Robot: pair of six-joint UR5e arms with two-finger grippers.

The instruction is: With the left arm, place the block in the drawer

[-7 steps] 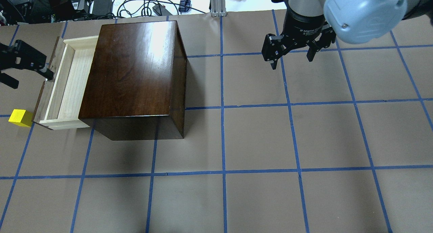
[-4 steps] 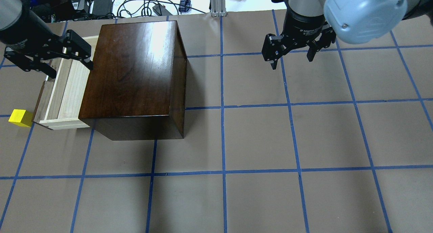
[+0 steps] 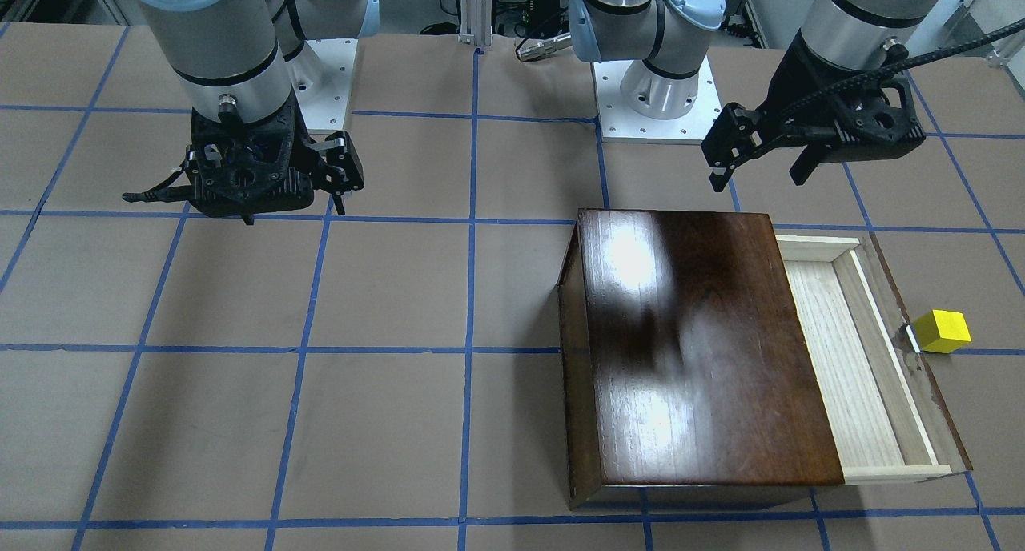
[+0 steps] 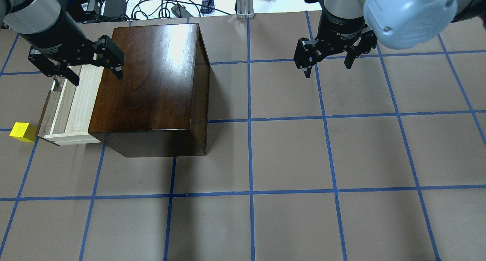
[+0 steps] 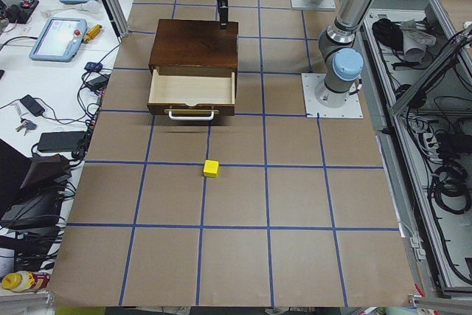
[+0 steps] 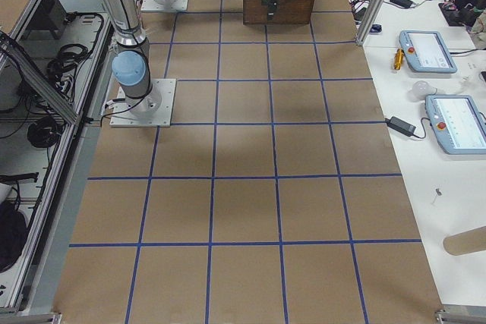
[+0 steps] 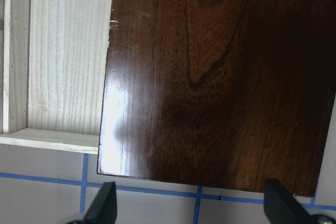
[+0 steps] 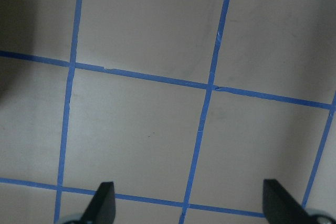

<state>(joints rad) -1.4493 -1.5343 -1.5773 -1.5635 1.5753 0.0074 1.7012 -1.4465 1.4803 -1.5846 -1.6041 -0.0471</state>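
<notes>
The yellow block (image 4: 22,132) (image 3: 942,331) (image 5: 212,168) lies on the table just outside the front panel of the open drawer (image 4: 72,109) (image 3: 849,375) (image 5: 192,88) (image 7: 68,56). The drawer is pulled out of the dark-brown box (image 4: 152,79) (image 3: 697,351) and is empty. My left gripper (image 4: 97,78) (image 3: 757,181) (image 7: 190,211) is open and empty, high above the box's drawer-side edge, away from the block. My right gripper (image 4: 327,70) (image 8: 189,211) is open and empty above bare table, well away from the box.
Blue tape lines grid the brown table. Cables and devices (image 4: 152,5) and an aluminium post (image 4: 243,3) lie past the table's far edge. The two arm bases (image 3: 657,94) stand on the robot's side. The drawer's white handle (image 5: 192,114) faces the block.
My left gripper has moved from beyond the drawer's front to the right, over the drawer and the box's edge, still open. Block, drawer and right arm have not moved.
</notes>
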